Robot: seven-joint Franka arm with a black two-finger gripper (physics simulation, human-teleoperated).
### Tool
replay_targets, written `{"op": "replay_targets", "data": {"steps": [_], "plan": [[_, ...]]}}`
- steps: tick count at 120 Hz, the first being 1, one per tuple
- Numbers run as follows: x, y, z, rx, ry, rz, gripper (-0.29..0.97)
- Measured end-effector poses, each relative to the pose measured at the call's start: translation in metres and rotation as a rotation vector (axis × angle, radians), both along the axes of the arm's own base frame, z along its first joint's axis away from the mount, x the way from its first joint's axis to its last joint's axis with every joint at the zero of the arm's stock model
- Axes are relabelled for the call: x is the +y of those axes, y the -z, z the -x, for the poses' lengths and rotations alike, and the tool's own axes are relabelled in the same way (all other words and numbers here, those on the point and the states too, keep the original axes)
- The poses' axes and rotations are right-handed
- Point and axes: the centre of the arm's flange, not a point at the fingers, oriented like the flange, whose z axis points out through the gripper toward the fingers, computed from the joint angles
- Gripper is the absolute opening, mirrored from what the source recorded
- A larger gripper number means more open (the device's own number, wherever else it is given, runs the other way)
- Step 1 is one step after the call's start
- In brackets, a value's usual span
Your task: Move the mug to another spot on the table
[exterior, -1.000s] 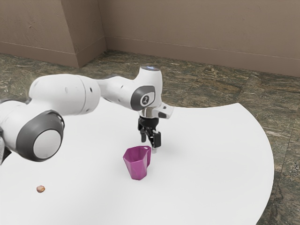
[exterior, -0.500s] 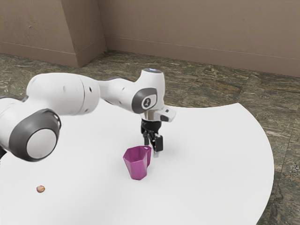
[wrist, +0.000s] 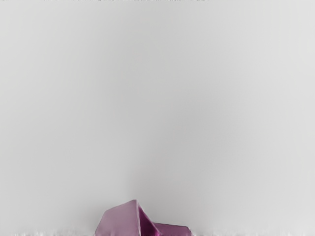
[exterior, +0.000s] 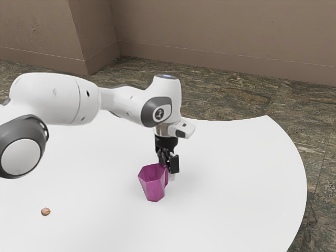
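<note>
A magenta faceted mug (exterior: 154, 182) stands upright on the round white table (exterior: 236, 173). My black gripper (exterior: 169, 167) points down beside the mug's rim on the exterior view's right side, where the handle is. Its fingers stand a little apart by the handle, outside the mug, open, and I see no squeeze on the wall. In the wrist view the mug's edge (wrist: 130, 222) sits just under my hand, with bare white tabletop (wrist: 157, 98) beyond it.
A small brown crumb-like object (exterior: 46, 211) lies near the table's front at the exterior view's left. The table's curved edge (exterior: 300, 173) runs along the right, with a stone floor (exterior: 315, 105) and brown walls behind.
My hand has come down and shifted slightly to the exterior view's left, still just beside the mug. It has also turned a little. The mug has not moved.
</note>
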Motion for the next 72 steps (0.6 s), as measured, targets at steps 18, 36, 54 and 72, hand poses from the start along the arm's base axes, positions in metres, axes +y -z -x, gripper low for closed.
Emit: {"op": "replay_targets", "data": {"steps": [18,36,54,72], "plan": [[-0.001,0.001,0.01,0.016,0.005,0.005,0.68],[0.0,0.006,0.019,0.035,0.008,0.004,0.68],[0.001,0.008,0.022,0.042,0.011,0.002,0.67],[-0.001,0.009,0.021,0.036,0.011,0.009,0.61]]}}
